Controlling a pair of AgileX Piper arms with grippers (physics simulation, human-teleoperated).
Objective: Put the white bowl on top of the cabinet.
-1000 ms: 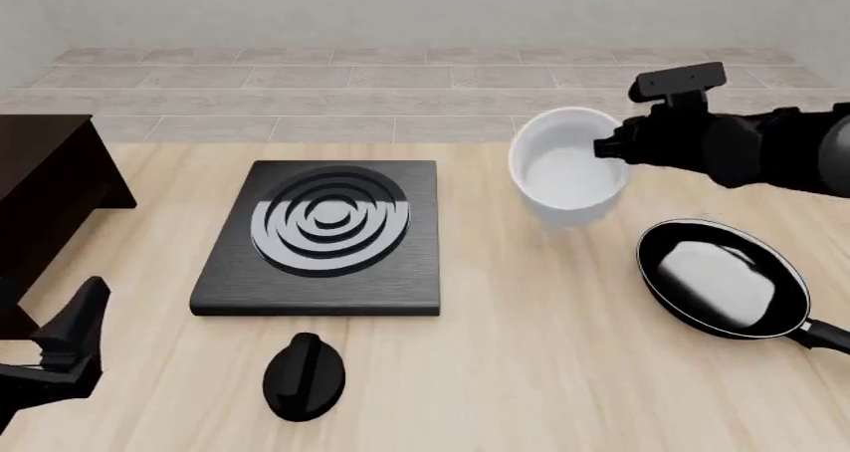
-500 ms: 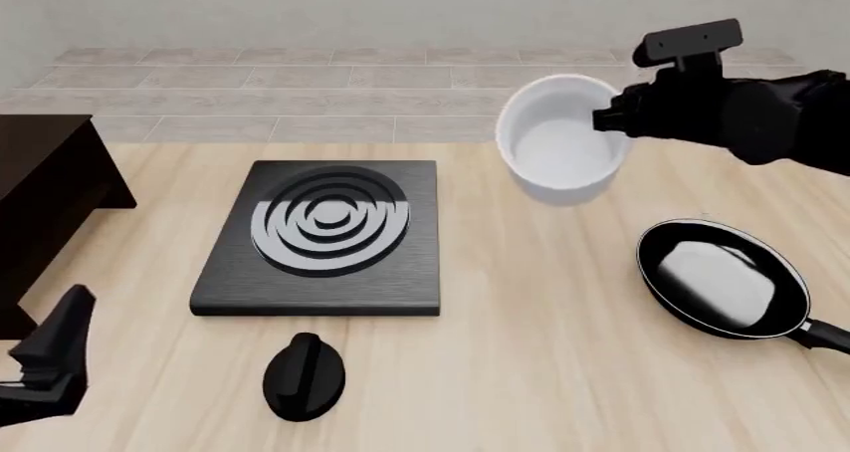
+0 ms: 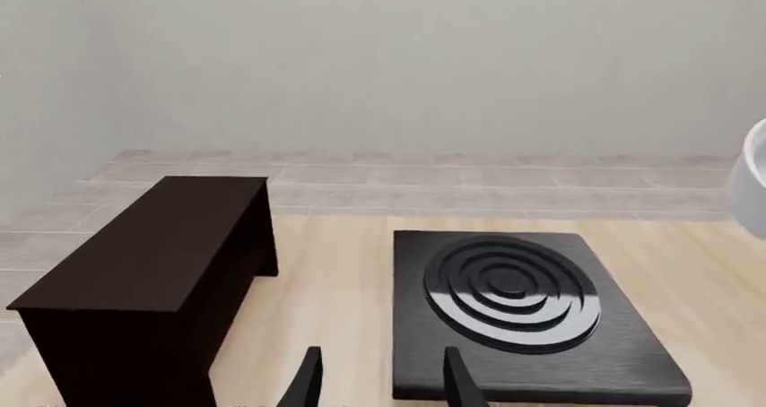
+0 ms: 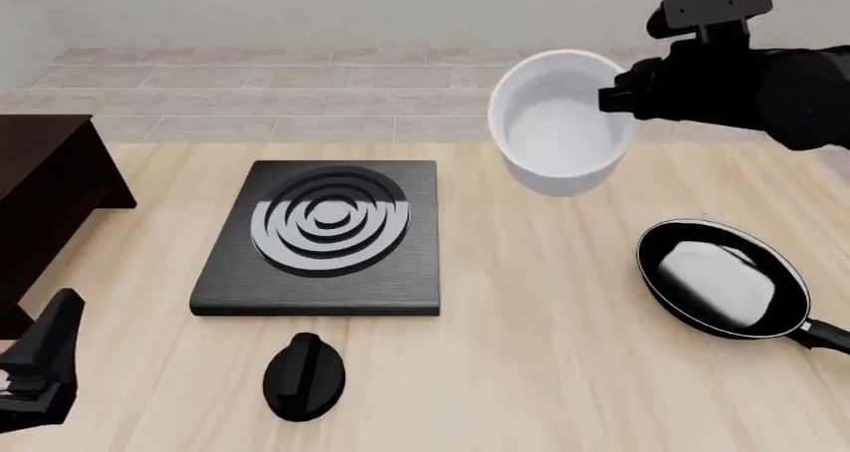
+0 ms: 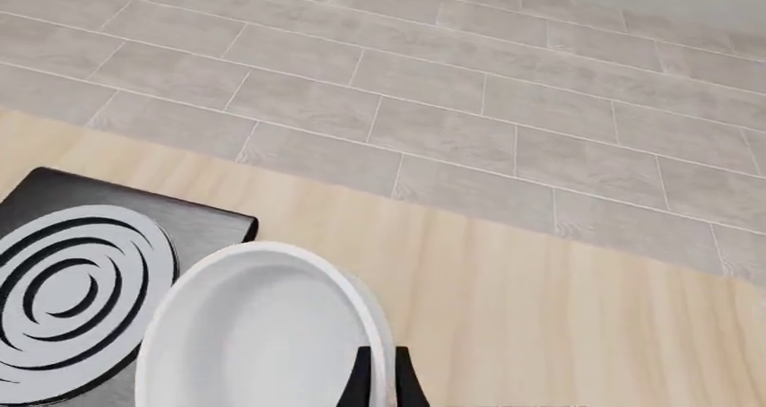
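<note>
No lettering, label, brand, number or sign can be read anywhere in these views. The stove plate [image 4: 318, 239] at centre frame carries only plain grey concentric rings, and the knob [image 4: 305, 375] below it bears no markings.

Right gripper [image 4: 619, 96] is raised above the table at far right, fingers clamped across the rim of the white bowl [image 4: 558, 133]. Left gripper [image 3: 377, 385] sits low at near left, fingers parted.
</note>
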